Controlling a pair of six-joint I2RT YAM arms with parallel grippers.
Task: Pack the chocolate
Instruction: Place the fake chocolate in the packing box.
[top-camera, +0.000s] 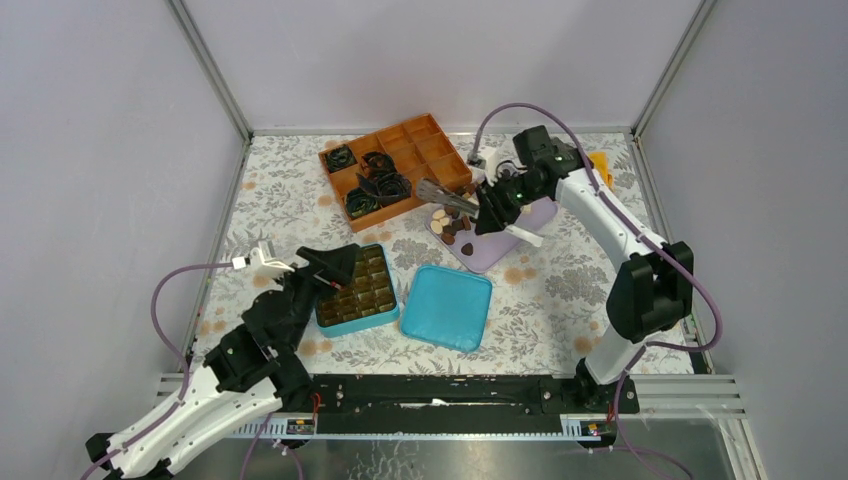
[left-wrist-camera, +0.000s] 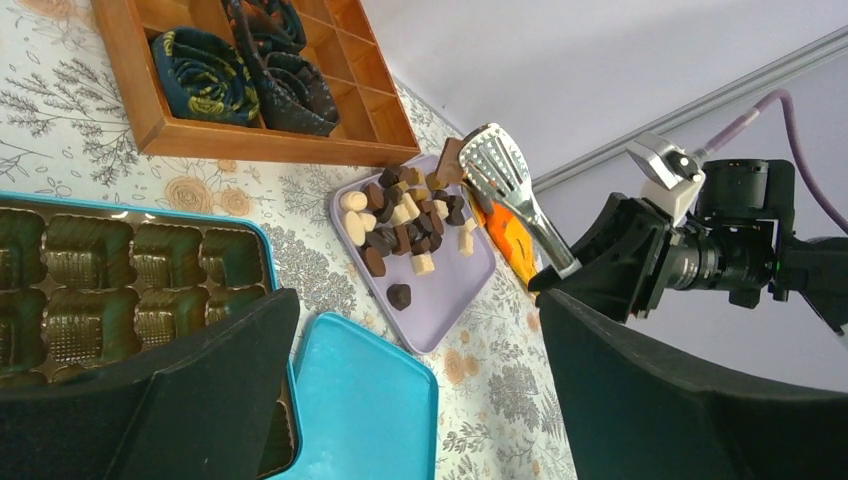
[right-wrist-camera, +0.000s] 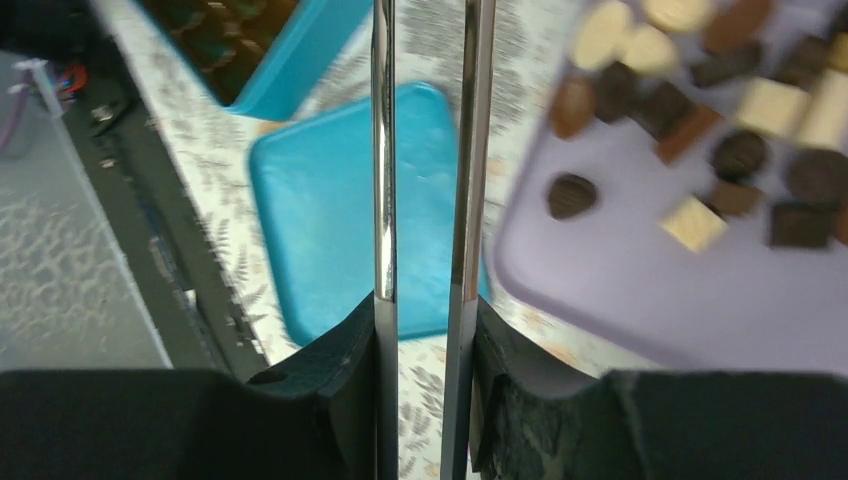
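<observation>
- Bench (top-camera: 290, 200): covered with a pale cloth printed with grey and tan flowers. A black rail (top-camera: 440, 395) runs along its near edge.
- Room: plain grey walls (top-camera: 100, 150) on three sides, with aluminium frame posts (top-camera: 210, 70) rising at the back corners.
- My left jaws (left-wrist-camera: 418, 310): spread wide, holding nothing, hanging over the far left part of the teal tin (top-camera: 356, 328). A brown moulded insert (left-wrist-camera: 110, 270) sits in the tin.
- My right jaws (right-wrist-camera: 425, 340): narrow, clamped on the two steel arms of the tongs (left-wrist-camera: 510, 190). The slotted head is over the far end of the lilac tray (left-wrist-camera: 440, 300).
- Chocolate (left-wrist-camera: 405, 215): loose heap on the tray's far half, in dark brown, mid brown and cream. One dark piece lies apart, close to the tray's near left edge. One brown piece is against the tong head; I cannot tell whether it is pinched.
- Teal lid (top-camera: 447, 307): flat on the cloth, between tin and tray.
- Wooden compartment box (top-camera: 440, 150): at the back, with rolled dark patterned cloths (left-wrist-camera: 205, 75) in its left compartments.
- Orange object (top-camera: 601, 165): beyond the tray, partly hidden.
</observation>
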